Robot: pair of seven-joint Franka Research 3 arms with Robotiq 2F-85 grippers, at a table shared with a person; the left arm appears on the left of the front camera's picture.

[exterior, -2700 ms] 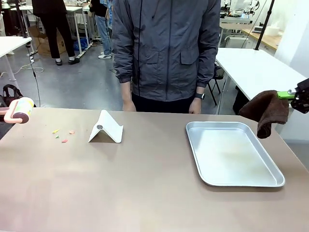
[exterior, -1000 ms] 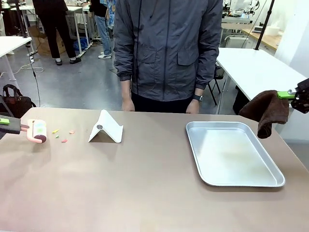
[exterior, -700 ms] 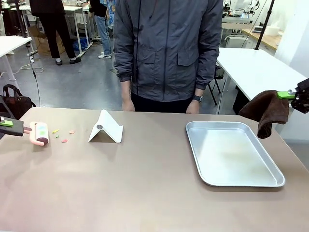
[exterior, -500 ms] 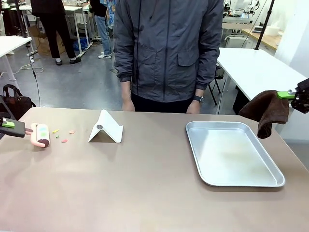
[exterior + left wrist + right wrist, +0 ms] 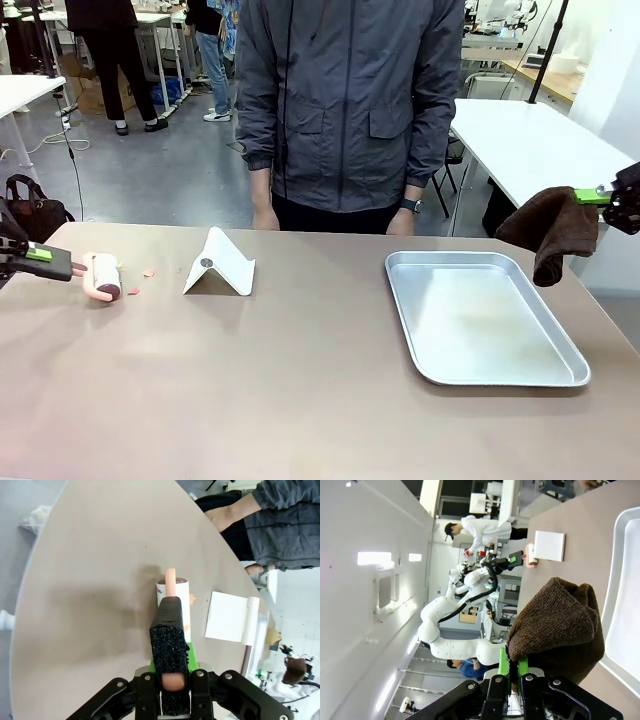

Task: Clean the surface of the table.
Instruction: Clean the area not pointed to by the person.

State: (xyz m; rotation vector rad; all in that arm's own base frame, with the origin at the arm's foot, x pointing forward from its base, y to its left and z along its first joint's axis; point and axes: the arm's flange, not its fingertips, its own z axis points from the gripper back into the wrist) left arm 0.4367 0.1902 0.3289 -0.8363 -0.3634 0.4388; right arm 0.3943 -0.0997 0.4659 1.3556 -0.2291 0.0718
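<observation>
Here, the wide matte brown-taupe table (image 5: 300, 410) spans the front view. Near its left edge the left gripper (image 5: 58, 266) is clamped on the pink handle of a lint roller (image 5: 104, 277), whose drum lies on the tabletop beside small coloured scraps (image 5: 148, 272). Beyond the right edge, the right gripper (image 5: 603, 197) pinches a dark brown towel (image 5: 555, 228), which hangs near the shiny silver metal tray (image 5: 392, 275).

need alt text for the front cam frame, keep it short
The left pincer holds a pink-handled lint roller on the brown table, beside small coloured scraps. The right pincer holds a brown cloth in the air beside a silver tray; a person stands at the far side behind a white folded stand.
</observation>
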